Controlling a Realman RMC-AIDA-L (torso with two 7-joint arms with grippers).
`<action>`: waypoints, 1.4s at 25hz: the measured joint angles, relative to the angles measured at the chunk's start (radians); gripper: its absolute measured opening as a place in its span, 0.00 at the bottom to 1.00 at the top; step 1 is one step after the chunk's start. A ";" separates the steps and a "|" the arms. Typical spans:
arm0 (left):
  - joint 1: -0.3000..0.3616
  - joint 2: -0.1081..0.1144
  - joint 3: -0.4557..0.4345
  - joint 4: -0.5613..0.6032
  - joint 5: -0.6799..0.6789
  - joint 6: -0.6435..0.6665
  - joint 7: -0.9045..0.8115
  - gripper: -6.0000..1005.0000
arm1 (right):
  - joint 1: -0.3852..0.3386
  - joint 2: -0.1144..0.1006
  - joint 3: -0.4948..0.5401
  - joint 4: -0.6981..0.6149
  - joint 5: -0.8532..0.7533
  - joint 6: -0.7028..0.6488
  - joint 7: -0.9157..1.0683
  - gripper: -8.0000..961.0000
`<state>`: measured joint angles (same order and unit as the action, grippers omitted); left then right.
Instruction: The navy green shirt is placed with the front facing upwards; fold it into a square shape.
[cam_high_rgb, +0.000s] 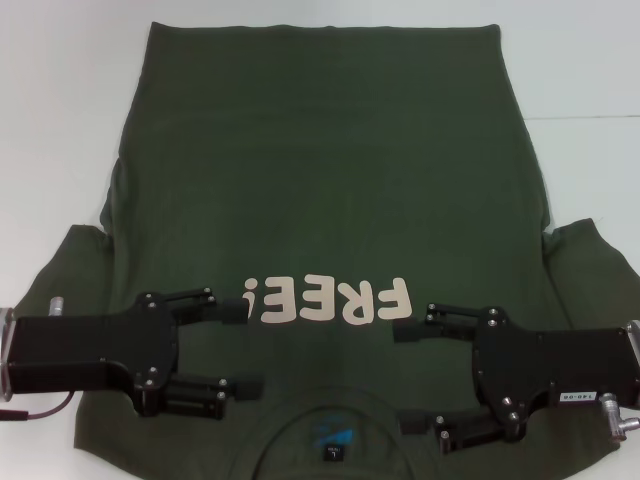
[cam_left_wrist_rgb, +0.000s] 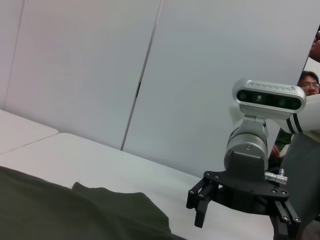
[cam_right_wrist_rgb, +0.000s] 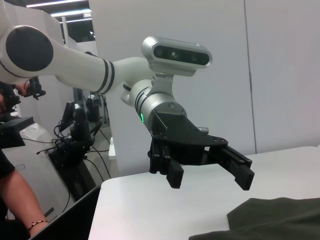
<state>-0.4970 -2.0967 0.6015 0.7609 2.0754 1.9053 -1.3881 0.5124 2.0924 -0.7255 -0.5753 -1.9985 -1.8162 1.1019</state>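
Observation:
The navy green shirt (cam_high_rgb: 320, 180) lies flat and face up on the white table (cam_high_rgb: 60, 100), collar toward me, with the pale pink "FREE!" print (cam_high_rgb: 325, 300) across the chest and a blue print and black tag (cam_high_rgb: 332, 440) inside the collar. My left gripper (cam_high_rgb: 240, 345) is open, hovering over the chest just left of the print. My right gripper (cam_high_rgb: 408, 378) is open over the chest just right of it. The left wrist view shows the right gripper (cam_left_wrist_rgb: 242, 217) and a sleeve (cam_left_wrist_rgb: 75, 210). The right wrist view shows the left gripper (cam_right_wrist_rgb: 207, 175) and shirt cloth (cam_right_wrist_rgb: 270, 220).
Both sleeves spread outward at left (cam_high_rgb: 70, 260) and right (cam_high_rgb: 590, 260). The shirt hem reaches the table's far side (cam_high_rgb: 320, 28). White wall panels stand behind the table (cam_left_wrist_rgb: 100, 75). A person with glasses (cam_left_wrist_rgb: 310, 82) and equipment (cam_right_wrist_rgb: 75, 135) are off to the sides.

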 joint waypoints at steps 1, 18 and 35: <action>0.000 0.000 0.000 0.000 0.000 0.000 0.000 0.91 | 0.000 0.000 0.000 -0.001 0.000 0.000 0.000 0.98; 0.002 0.000 -0.002 -0.001 0.000 0.000 -0.001 0.91 | 0.000 0.000 0.000 -0.003 0.004 -0.009 0.000 0.98; -0.003 0.000 -0.004 -0.002 -0.007 -0.010 0.003 0.91 | -0.002 -0.003 0.113 -0.181 0.059 0.071 0.158 0.98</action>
<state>-0.4999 -2.0969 0.5972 0.7594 2.0687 1.8957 -1.3856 0.5100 2.0896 -0.6129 -0.7561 -1.9392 -1.7451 1.2601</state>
